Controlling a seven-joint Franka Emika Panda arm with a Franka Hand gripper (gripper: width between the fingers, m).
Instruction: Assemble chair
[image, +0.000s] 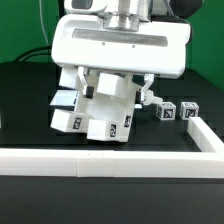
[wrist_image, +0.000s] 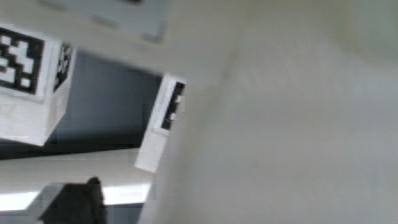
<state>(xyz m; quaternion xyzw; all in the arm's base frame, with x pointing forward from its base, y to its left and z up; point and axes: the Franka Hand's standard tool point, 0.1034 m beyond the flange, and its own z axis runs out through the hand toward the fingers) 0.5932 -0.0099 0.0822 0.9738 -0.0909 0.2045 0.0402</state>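
The chair (image: 98, 112) is a cluster of matte white tagged pieces joined together, standing tilted on the black table under the robot hand. My gripper (image: 115, 90) straddles its upper part, the jaws spread wide to either side, so it is open. In the wrist view a broad white face of the chair (wrist_image: 302, 120) fills the frame very close up. One dark fingertip (wrist_image: 71, 203) shows beside that face with a gap between them. The other finger is hidden. Two tagged faces (wrist_image: 27, 70) (wrist_image: 171, 115) of chair pieces show farther off.
Two small tagged white blocks (image: 168, 110) (image: 190, 107) lie loose at the exterior view's right. A long low white border rail (image: 100, 160) runs along the front, with another stretch (image: 206, 134) at the right. A green wall stands behind.
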